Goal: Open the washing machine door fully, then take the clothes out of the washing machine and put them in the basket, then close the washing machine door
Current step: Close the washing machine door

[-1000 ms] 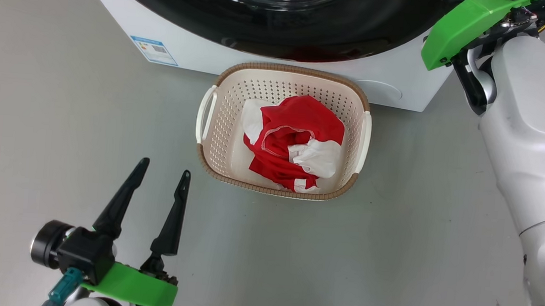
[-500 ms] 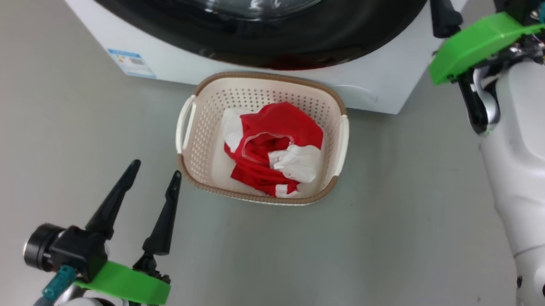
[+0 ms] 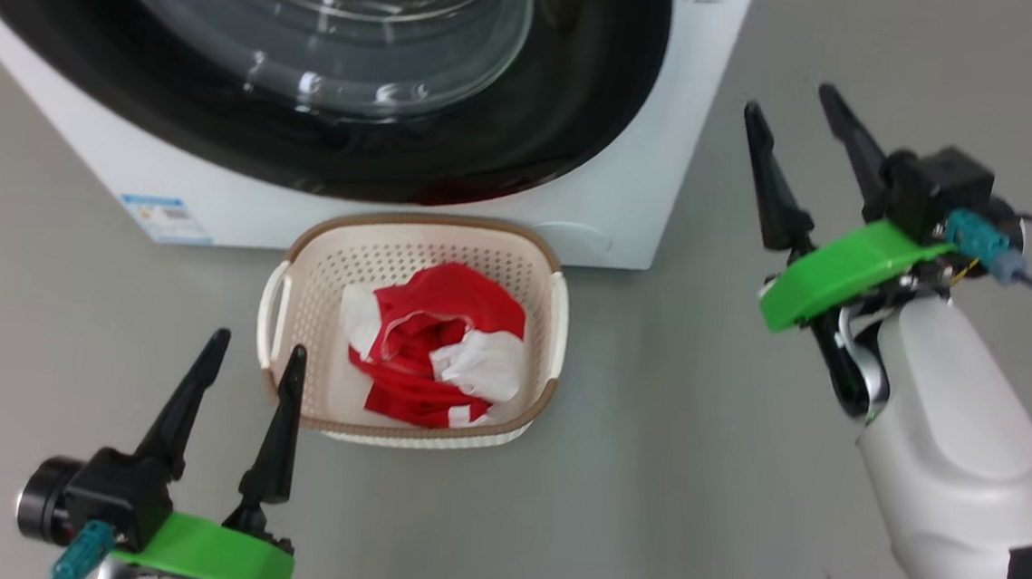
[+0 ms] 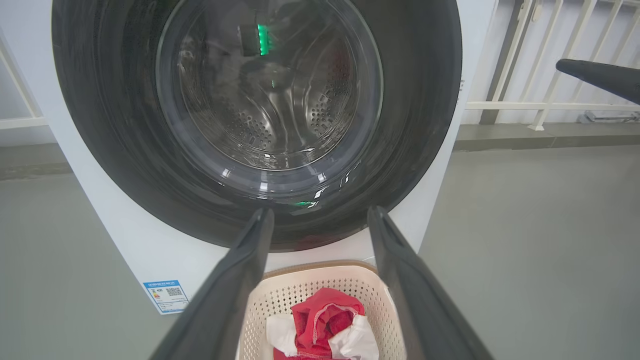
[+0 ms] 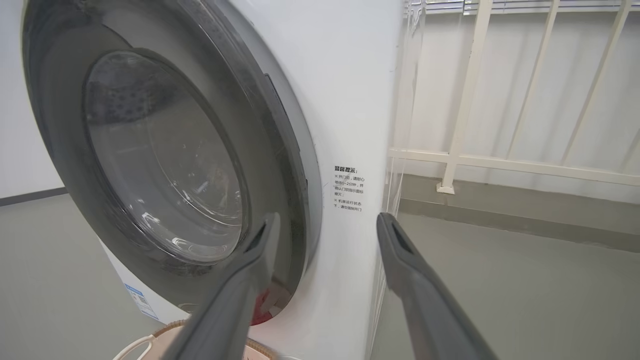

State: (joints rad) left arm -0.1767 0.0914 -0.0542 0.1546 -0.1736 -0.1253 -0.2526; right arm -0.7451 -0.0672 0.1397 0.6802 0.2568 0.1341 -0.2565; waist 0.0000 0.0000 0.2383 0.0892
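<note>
The round, black-rimmed glass washing machine door (image 3: 585, 85) lay closed against the white boxy washing machine (image 3: 631, 198). The red-and-white fabric clothes (image 3: 434, 356) lay in the cream perforated plastic basket (image 3: 315, 312) just before it. The left gripper (image 3: 258, 344) and right gripper (image 3: 790, 98) stood spread and empty. The left wrist view showed the perforated steel drum (image 4: 270, 115) through the glass; the right wrist view showed printed text (image 5: 349, 190) beside the door.

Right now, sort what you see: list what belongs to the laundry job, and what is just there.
Job: washing machine; washing machine door, looks shut; clothes inside the basket; left gripper and right gripper, both open.

Just there: white railing; grey floor; printed notice on the machine's side.
</note>
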